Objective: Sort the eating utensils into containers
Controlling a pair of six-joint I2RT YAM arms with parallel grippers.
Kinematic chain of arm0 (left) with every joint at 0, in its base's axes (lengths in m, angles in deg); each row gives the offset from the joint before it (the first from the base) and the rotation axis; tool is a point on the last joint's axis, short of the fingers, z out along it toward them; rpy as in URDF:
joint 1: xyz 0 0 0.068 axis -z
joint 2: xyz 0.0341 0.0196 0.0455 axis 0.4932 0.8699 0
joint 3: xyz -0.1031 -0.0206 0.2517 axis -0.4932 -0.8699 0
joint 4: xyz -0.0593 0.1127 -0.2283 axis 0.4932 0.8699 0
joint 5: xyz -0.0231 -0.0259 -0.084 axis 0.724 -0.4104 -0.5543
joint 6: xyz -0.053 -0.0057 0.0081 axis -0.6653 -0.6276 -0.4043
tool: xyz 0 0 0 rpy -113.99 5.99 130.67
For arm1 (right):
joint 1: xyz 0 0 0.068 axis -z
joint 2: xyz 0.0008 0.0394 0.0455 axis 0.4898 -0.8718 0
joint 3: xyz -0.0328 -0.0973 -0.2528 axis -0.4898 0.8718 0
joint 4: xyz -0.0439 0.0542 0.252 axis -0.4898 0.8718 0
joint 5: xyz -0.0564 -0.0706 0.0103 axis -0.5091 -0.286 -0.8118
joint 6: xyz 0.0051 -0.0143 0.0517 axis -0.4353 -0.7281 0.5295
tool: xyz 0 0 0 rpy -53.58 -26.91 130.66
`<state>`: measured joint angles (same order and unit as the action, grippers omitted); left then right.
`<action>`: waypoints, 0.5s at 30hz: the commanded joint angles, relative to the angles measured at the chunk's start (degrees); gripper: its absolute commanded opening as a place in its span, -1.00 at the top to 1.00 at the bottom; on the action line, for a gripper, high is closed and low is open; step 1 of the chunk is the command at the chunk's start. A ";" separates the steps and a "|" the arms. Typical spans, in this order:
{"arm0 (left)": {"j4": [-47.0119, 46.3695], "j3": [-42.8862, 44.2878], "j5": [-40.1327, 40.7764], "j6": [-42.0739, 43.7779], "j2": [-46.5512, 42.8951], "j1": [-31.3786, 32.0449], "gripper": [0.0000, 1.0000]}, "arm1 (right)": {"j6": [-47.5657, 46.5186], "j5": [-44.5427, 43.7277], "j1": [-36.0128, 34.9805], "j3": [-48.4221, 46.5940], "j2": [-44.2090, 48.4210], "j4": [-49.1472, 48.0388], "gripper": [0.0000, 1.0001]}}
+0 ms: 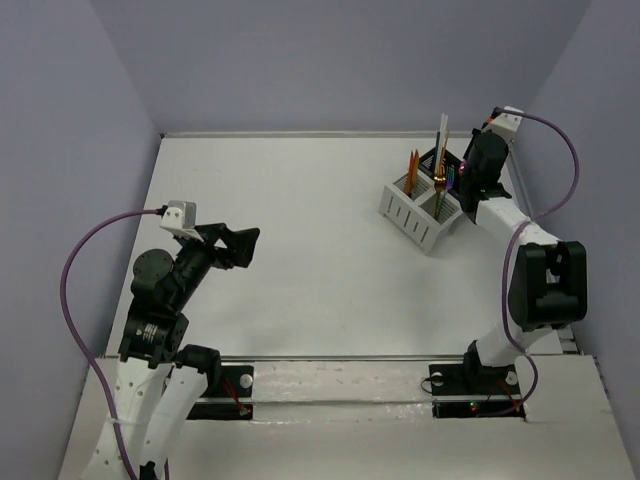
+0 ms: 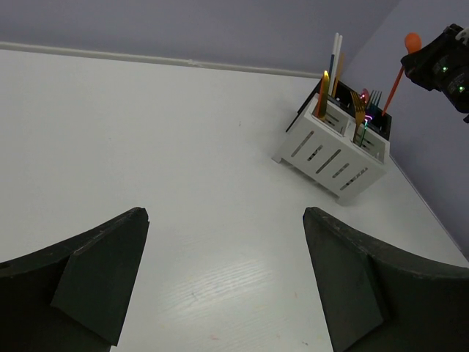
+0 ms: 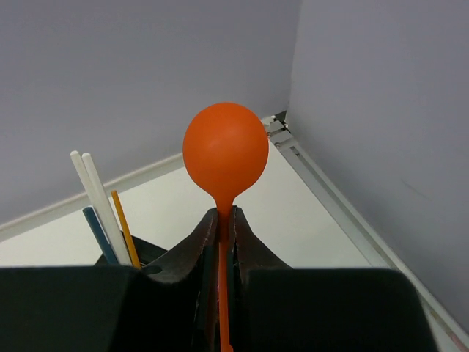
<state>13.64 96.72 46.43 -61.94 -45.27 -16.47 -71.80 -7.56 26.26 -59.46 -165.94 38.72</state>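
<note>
Far right of the white table (image 1: 300, 250), close to the right-hand wall (image 1: 600, 80): white slatted caddy (image 1: 412, 212), joined at its back to a black box (image 2: 381, 123). Standing upright in the compartments: orange pieces (image 1: 413, 166) in a near-left cell, a gold fork (image 2: 359, 110) in the cell beside it, a pair of white sticks (image 3: 91, 194) rising tallest from the back, plus a thin orange stick (image 3: 124, 235) and a dark teal one (image 3: 94, 227) next to them. Crowded there, with those handles poking up just beside the right gripper (image 3: 226, 216). Pinched tight on the orange spoon (image 3: 225, 150), both fingers pressed against the thin stem just under the bowl. Held upright, bowl at the top, above the back of the containers; over the black box or just behind it, cannot tell. Round, smooth, matte orange bowl, narrowing into a slim stem of the same colour, lower end reaching down past the fingers. Well apart, over the left half of the table: left gripper (image 2: 223, 220), fingers (image 2: 102, 275) spread wide, nothing between them, hovering above bare tabletop and facing the caddy. Purple cable (image 1: 75, 270) looping off that wrist.
</note>
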 commanded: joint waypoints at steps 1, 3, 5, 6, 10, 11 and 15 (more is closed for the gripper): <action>-2.78 1.54 0.00 0.77 0.04 0.28 -0.98 | -6.34 1.37 -0.09 -2.01 -1.05 -9.55 0.86; -2.87 1.54 -0.09 0.77 0.13 0.28 -0.98 | -6.35 1.55 -0.09 -1.04 -1.84 -10.43 0.86; -2.87 1.54 0.00 0.86 0.13 0.28 -0.98 | -6.61 2.08 -0.09 -0.69 -3.51 -11.05 0.86; -2.69 1.46 0.00 0.86 0.22 0.28 -0.98 | -6.70 2.25 -0.09 -0.16 -4.21 -11.66 0.86; -2.87 1.54 0.09 0.86 0.13 0.28 -0.98 | -6.08 4.45 -0.09 2.73 -4.92 -13.68 0.86; -2.87 1.46 0.09 0.86 0.22 0.28 -0.98 | -6.08 4.71 -0.09 3.18 -5.18 -14.30 0.86; -2.95 1.46 0.09 0.86 0.31 0.28 -0.98 | -6.52 4.80 -0.09 4.76 -5.71 -15.70 0.84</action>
<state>13.64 96.72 46.46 -61.92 -45.20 -16.47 -77.24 -3.49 26.26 -55.85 -171.58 30.11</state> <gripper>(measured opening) 0.989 0.109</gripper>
